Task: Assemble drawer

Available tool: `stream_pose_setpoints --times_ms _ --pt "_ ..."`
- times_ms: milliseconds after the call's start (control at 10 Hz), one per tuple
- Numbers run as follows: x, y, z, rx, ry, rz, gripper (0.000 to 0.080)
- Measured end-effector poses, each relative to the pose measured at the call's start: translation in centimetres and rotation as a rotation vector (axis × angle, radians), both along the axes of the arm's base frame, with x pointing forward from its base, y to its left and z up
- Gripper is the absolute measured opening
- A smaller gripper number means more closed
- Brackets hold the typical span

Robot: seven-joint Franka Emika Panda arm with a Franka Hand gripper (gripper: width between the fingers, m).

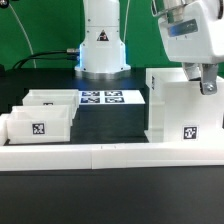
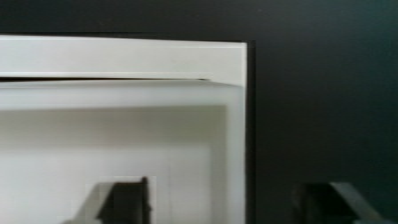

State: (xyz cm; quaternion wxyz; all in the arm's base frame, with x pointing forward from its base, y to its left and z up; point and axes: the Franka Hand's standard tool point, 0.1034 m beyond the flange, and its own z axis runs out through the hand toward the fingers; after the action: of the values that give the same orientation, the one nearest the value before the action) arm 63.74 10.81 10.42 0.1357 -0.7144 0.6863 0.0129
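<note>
Two white trays sit close together at the tabletop's near corner on the exterior view's left. The near tray [image 1: 38,124] shows its square tag [image 1: 39,128] to the camera. The far tray [image 1: 50,99] is tucked just behind it, and whether the two touch, I cannot tell.

Over on the exterior view's right the tall hollow housing [image 1: 180,105] stands upright close to the near edge, with its own black-and-white marker [image 1: 188,131] low on the facing side. Farther back, around the middle of the black table [image 1: 115,125], the marker board [image 1: 101,98] lies flat. The long low border wall [image 1: 110,155] runs along the near edge, right in front of both trays and the housing. At the far edge sits the robot base [image 1: 102,45].

Now the arm: the gripper [image 1: 206,86] is at the top of the housing, over its near side, the one facing the exterior camera. The wrist view shows the fingers [image 2: 125,203] spread wide. One is over the white inside of the housing and the other over bare black tabletop, with the side panel [image 2: 238,140] running between them. There's a clear gap on either side, so nothing is pinched. The fingertips are in the frame, and the near one reaches just below the housing's rim.
</note>
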Motion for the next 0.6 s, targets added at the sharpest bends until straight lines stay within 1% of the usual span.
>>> stream_pose_setpoints --times_ms 100,200,300,400,600 --pt "0.0 0.0 0.0 0.0 0.0 0.003 0.0539" --pt "0.0 0.0 0.0 -0.001 -0.001 0.005 0.0615" --pt "0.0 0.0 0.0 -0.001 -0.001 0.007 0.0615" --pt "-0.2 0.0 0.0 -0.007 -0.007 0.039 0.0643" --pt "-1.6 -0.8 1.0 -0.017 -0.031 0.159 0.0648"
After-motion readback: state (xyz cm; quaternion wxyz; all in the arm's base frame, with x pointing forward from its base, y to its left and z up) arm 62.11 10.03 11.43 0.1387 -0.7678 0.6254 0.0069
